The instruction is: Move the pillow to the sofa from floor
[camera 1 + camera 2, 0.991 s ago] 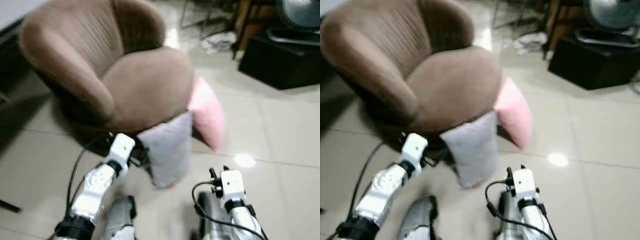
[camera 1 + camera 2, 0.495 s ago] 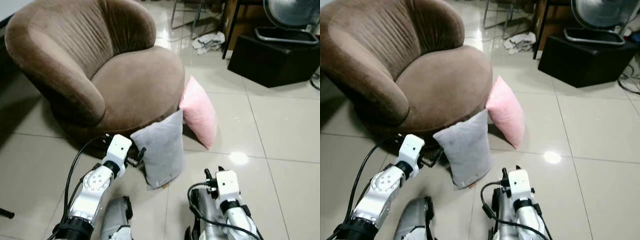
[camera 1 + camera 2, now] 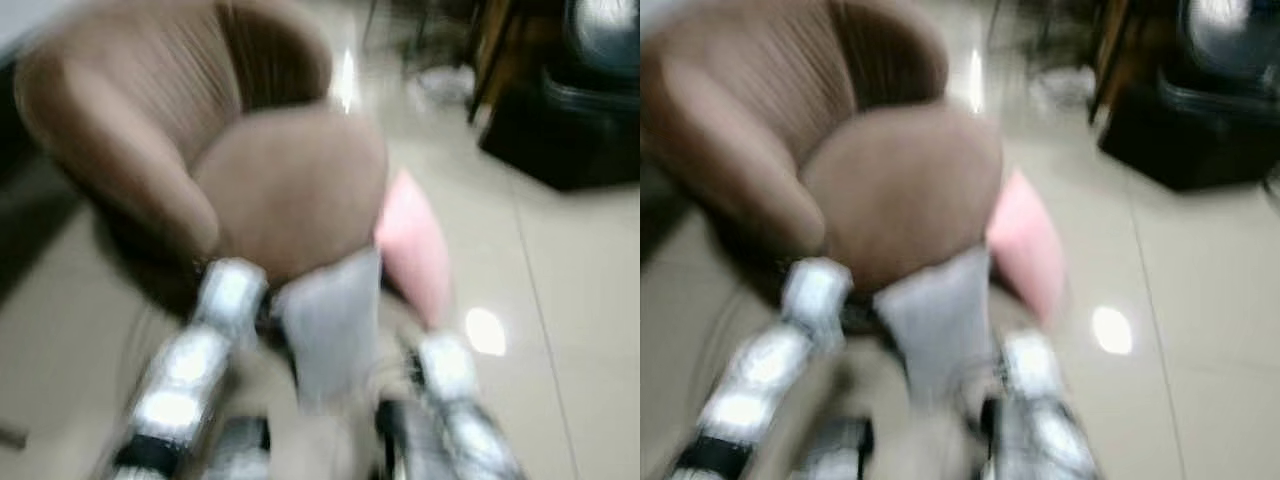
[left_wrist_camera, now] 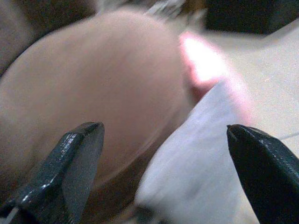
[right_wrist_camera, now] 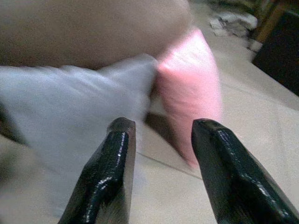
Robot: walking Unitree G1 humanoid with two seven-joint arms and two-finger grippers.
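- Task barely begun: grey pillow [image 3: 335, 325] on floor, propped vs front of brown sofa [image 3: 290, 185]; nothing lifted yet.
- Pink pillow [image 3: 415, 255] just beside grey one, also leaning on sofa base, touching or nearly.
- Left gripper [image 4: 163, 172] jaws wide apart, empty, aimed at grey pillow w/ sofa seat behind.
- Right gripper [image 5: 161, 172] fingers parted moderately, empty, pointing at gap btwn grey & pink pillows.
- Left to do, by my read: close in, grasp a pillow, lift, put on seat.
- Floor [image 3: 560, 290]: glossy beige tiles, light glare spot near pink pillow.
- Room: dark cabinet [image 3: 560, 130] far right. Head views heavily blurred, detail unclear.
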